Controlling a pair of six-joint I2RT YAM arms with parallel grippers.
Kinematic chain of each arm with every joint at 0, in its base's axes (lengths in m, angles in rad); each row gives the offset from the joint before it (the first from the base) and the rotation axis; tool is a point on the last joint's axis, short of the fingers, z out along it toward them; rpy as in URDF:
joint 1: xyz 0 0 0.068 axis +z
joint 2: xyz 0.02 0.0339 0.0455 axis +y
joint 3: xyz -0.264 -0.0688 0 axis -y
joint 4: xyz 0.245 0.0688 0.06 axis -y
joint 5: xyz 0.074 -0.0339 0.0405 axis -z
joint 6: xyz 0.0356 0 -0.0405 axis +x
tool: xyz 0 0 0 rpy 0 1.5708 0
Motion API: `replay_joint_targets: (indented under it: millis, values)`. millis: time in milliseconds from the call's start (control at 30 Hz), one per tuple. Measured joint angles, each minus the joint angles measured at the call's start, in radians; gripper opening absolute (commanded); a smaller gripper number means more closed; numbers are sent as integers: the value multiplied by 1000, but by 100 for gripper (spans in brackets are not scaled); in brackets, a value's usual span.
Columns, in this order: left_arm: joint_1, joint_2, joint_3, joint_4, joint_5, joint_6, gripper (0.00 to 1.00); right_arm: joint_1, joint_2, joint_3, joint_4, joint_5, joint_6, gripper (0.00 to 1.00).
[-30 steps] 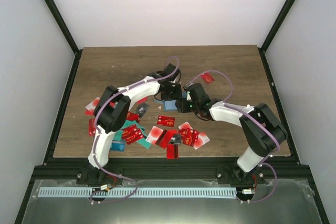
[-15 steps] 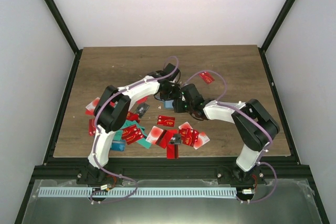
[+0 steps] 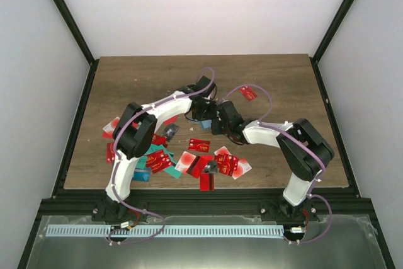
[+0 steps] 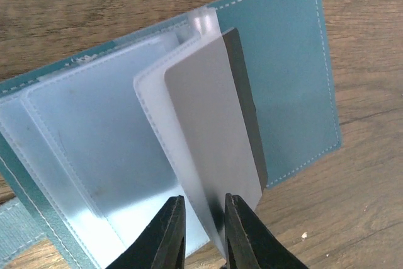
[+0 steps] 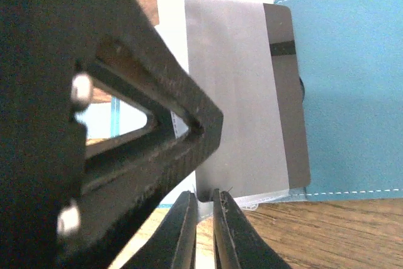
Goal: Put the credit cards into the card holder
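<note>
Left tool (image 4: 204, 231) is slightly open around the clear sleeve (image 4: 154, 124) at the middle of the card holder (image 4: 296, 80), right tool (image 5: 203, 222) is pinching the grey card (image 5: 293, 124) part-way inside that sleeve, so a skewed push may jam it.

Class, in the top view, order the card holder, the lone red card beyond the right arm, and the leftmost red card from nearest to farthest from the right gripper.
1. card holder, mid-table, at the right gripper.
2. lone red card, farther back, on the right.
3. leftmost red card, far left.
</note>
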Motion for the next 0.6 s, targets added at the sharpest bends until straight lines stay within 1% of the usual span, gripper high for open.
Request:
replay_joint_targets:
  millis: [67, 133, 167, 233, 367, 433, 600]
  values:
    - [-2, 0, 0, 0, 5, 3, 23, 0, 0, 0, 7, 7, 1, 2]
    - [-4, 0, 0, 1, 10, 9, 26, 0, -1, 0, 13, 16, 2, 1]
    - [-4, 0, 0, 3, 10, 11, 29, 0, -1, 0, 14, 22, 0, 1]
    - [-5, 0, 0, 6, 9, 19, 43, 0, -1, 0, 14, 35, 0, 1]
    - [-3, -9, -8, 13, -8, 32, 54, -1, -7, 0, 11, 64, 0, 1]
    - [-4, -29, -19, 18, -29, 40, 57, -1, -13, 0, 10, 79, -1, 1]
    - [-5, -116, -60, 20, -104, 55, 55, -14, -37, -1, 10, 86, 5, 1]
